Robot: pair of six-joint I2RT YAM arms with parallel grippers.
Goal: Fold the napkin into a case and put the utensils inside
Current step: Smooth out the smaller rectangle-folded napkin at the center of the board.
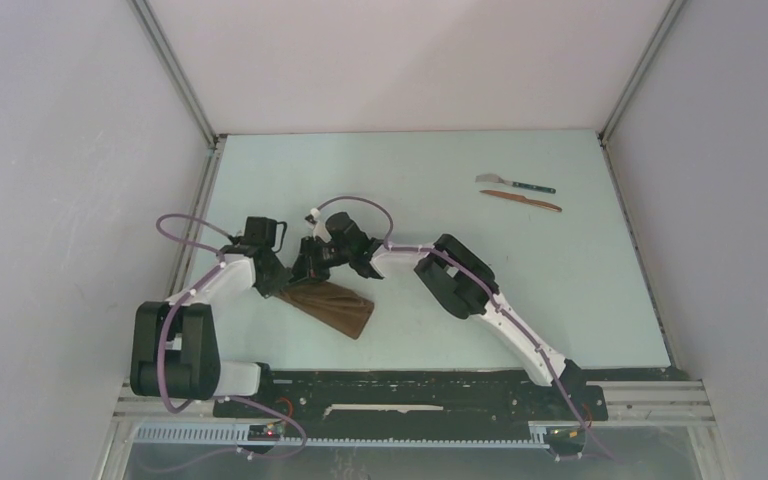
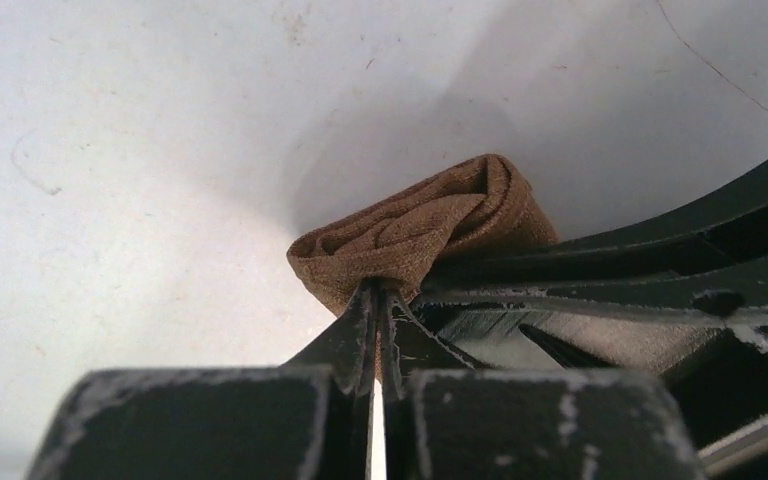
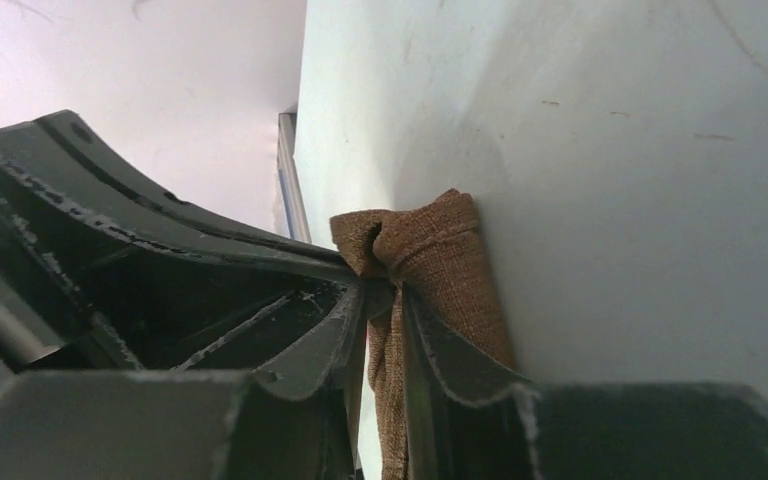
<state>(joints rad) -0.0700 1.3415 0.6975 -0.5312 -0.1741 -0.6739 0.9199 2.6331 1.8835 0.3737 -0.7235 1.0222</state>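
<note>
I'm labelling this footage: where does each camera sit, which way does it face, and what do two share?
Top external: above and behind the arms, looking down at the table; left arm and right arm meet at the napkin; utensils lie far right.
Left wrist: on that arm, looking along the left gripper, shut on the napkin's bunched end.
Right wrist: likewise along the right gripper, shut on the same end.
Shared: both wrist views show that bunched end.

The top camera looked down from above and behind the arms over the table. The wrist cameras, very close, faced along the left pincer and right pincer at one shared napkin end.
</note>
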